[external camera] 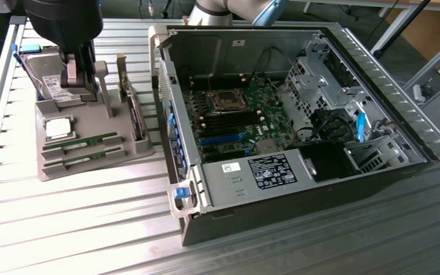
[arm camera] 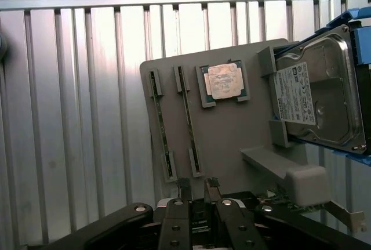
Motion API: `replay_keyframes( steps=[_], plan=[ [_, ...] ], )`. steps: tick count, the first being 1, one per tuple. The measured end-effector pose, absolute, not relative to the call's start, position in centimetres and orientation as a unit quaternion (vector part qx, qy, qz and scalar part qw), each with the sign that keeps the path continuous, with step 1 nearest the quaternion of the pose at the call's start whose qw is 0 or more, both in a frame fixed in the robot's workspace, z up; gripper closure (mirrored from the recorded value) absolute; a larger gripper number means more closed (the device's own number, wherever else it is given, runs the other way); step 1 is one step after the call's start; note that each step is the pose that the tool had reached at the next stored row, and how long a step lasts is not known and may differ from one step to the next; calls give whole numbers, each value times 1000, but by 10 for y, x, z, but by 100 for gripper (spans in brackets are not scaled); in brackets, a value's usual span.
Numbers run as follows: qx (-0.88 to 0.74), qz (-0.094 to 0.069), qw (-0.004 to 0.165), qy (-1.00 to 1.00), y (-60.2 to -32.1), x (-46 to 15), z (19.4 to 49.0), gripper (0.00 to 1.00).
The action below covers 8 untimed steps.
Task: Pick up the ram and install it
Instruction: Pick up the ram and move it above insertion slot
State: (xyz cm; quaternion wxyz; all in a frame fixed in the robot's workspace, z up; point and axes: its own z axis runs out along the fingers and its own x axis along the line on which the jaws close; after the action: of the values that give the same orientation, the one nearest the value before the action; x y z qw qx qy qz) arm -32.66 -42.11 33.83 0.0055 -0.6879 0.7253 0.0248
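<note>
You have a ribbed metal tabletop [external camera: 90, 229] carrying an open computer case [external camera: 243, 48] on the exterior view's right and a grey tray [external camera: 98, 123] on that view's left. Your end effector [external camera: 82, 91] hangs over the tray's hard drive [external camera: 50, 80] end, fingers apart, gripping nothing. The ram [external camera: 80, 142] stands on edge in a tray slot, a second stick [external camera: 82, 158] just beside it, near the CPU chip [external camera: 58, 127].
</note>
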Motion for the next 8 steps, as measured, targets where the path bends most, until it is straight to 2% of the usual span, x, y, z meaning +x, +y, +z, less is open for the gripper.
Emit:
replay_keyframes(
  steps=[8],
  plan=[
    [-688,25,6,725,-421,-327,334,78]
  ],
)
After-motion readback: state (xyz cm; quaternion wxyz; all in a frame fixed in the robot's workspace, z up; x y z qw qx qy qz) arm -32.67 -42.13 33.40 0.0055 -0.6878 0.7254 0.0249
